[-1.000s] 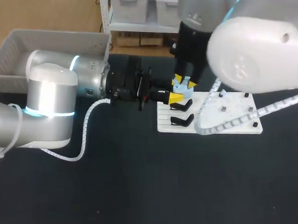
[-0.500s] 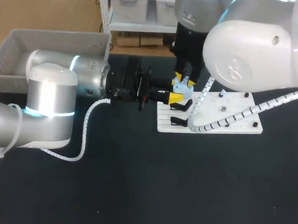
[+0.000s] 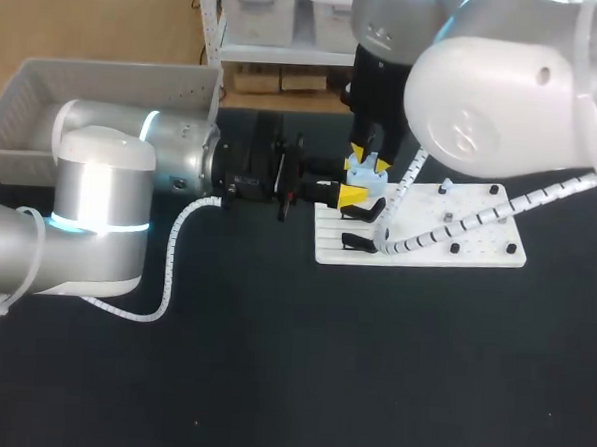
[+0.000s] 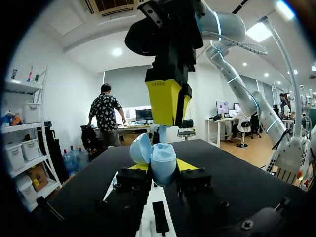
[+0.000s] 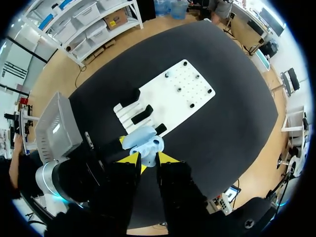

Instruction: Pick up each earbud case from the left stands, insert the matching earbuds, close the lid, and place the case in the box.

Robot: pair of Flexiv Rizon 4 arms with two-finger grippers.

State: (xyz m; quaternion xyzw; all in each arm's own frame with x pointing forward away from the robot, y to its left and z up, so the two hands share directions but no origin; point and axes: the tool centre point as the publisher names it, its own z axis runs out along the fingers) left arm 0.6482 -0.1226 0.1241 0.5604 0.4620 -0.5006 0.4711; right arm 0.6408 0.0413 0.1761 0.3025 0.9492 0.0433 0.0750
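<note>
A light-blue earbud case (image 4: 163, 163) sits between my left gripper's (image 4: 162, 167) yellow tips, its lid (image 4: 140, 148) tipped open. In the head view the left gripper (image 3: 350, 194) lies level over the white board's left end, shut on the case (image 3: 364, 174). My right gripper (image 3: 368, 159) points straight down just above the case. In the left wrist view its yellow finger (image 4: 165, 101) pinches a small pale-blue earbud (image 4: 162, 133) over the open case. From the right wrist, the case (image 5: 143, 139) lies right under the right gripper (image 5: 149, 158).
The white board (image 3: 458, 237) carries two black stands (image 3: 364, 211) at its left end and small pegs on its right half. A grey basket (image 3: 44, 110) stands at the table's back left. Black tabletop lies bare toward the front.
The right arm's bulky upper part and its spiral cable have shifted slightly left. Both grippers and the case have hardly moved.
</note>
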